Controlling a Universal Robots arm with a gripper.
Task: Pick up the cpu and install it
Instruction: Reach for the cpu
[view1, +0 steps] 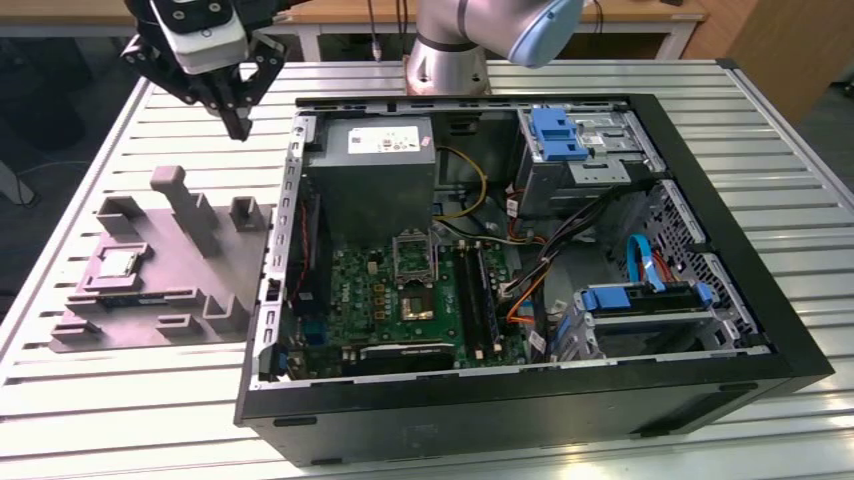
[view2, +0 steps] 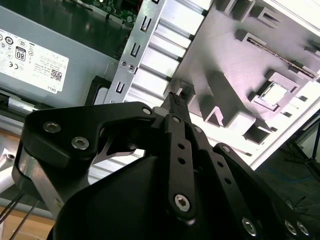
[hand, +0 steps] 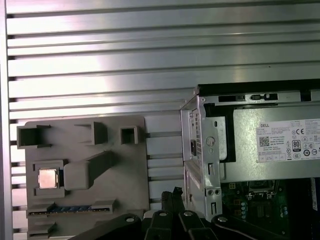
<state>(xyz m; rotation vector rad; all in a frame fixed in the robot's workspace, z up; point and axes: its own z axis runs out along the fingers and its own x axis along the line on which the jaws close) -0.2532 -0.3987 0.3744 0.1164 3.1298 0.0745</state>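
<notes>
Above open table slats (view1: 80, 150) beside the case rim (view1: 296, 150) — one gripper (view1: 240, 130), fingertips pinched together, empty; one cpu (view1: 116, 263) seated in one tray (view1: 187, 262).

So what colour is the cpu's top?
The cpu is dull silver, clearest in the first wrist view.

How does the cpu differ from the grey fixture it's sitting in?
The cpu is far smaller than the grey fixture. The cpu is a flat square with a silvery top; the fixture is matte grey with upright posts. The cpu lies in a recess of the fixture; the fixture rests on the slatted table. Both sit outside the computer case.
</notes>
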